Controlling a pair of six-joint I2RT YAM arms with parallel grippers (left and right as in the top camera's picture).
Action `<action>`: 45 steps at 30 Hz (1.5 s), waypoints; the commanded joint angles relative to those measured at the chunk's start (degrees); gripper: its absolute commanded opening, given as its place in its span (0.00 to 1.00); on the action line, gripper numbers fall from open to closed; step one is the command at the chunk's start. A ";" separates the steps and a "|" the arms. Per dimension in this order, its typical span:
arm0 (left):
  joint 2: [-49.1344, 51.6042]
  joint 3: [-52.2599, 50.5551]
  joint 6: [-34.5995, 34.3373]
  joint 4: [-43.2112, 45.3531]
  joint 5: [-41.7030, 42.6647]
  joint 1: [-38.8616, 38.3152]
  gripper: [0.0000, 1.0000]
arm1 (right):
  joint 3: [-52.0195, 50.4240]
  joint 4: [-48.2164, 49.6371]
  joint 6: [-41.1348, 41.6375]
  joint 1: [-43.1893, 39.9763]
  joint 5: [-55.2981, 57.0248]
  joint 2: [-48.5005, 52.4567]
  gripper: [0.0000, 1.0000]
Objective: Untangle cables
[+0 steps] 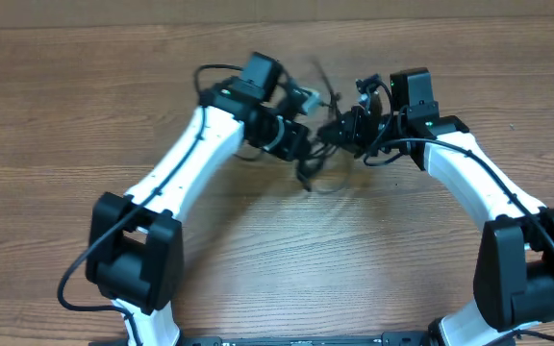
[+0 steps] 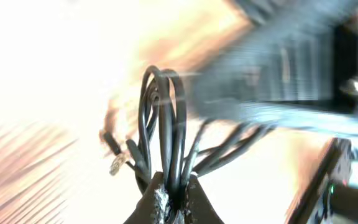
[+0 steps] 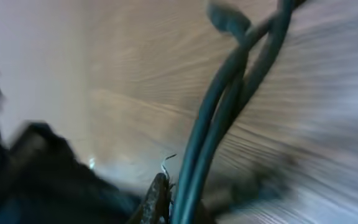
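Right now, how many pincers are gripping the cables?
2. The left pincer is shut on a bunch of looped cables; the right pincer, facing it, is shut on their strands. Both hang over the table.

Built of white links (image 1: pixel 186 159), jointed in bulky black housings (image 1: pixel 138 255), strung with thin black wires (image 1: pixel 62 288).

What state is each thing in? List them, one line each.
cables: bunched together, not yet separated, pinched by both grippers.
left gripper: shut on the cables, with several strands looping up from between its fingers.
right gripper: shut on the cables, with two strands running up from its fingers.
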 commanded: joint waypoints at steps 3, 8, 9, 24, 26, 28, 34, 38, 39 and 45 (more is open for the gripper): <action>-1.33 -0.26 -12.76 0.07 -2.36 6.58 0.04 | 0.48 -3.37 -0.50 -0.31 10.62 -5.35 0.04; -1.33 -0.26 -17.66 1.22 0.63 7.34 0.04 | 0.48 -3.30 -0.48 3.17 10.78 -5.92 0.04; -1.33 -0.26 -17.75 1.64 1.88 7.19 0.04 | 0.48 -3.19 -0.48 4.22 11.32 -5.90 0.04; -1.33 -0.26 -16.98 2.58 11.58 4.28 0.04 | 0.48 1.51 3.21 13.70 29.05 -5.81 0.04; -1.33 -0.26 -15.78 2.64 13.70 4.42 0.04 | 0.48 1.49 3.21 13.70 30.45 -5.79 0.04; -1.33 -0.26 -15.78 2.69 14.91 4.61 0.04 | 0.48 1.53 3.23 13.70 29.90 -5.77 0.04; -1.33 -0.26 -19.12 3.56 16.70 5.49 0.04 | 0.42 -0.02 6.56 13.70 25.55 -5.75 0.04; -1.33 -0.26 -25.11 6.14 17.94 6.64 0.04 | 0.42 -0.24 10.88 13.70 23.10 -5.29 0.04; -1.33 -0.26 -26.27 6.99 18.56 6.88 0.04 | 0.42 -0.20 11.43 13.70 22.97 -5.05 0.04; -1.33 -0.26 -38.99 10.62 19.63 7.65 0.04 | 0.42 1.25 12.46 13.70 17.84 -3.02 0.13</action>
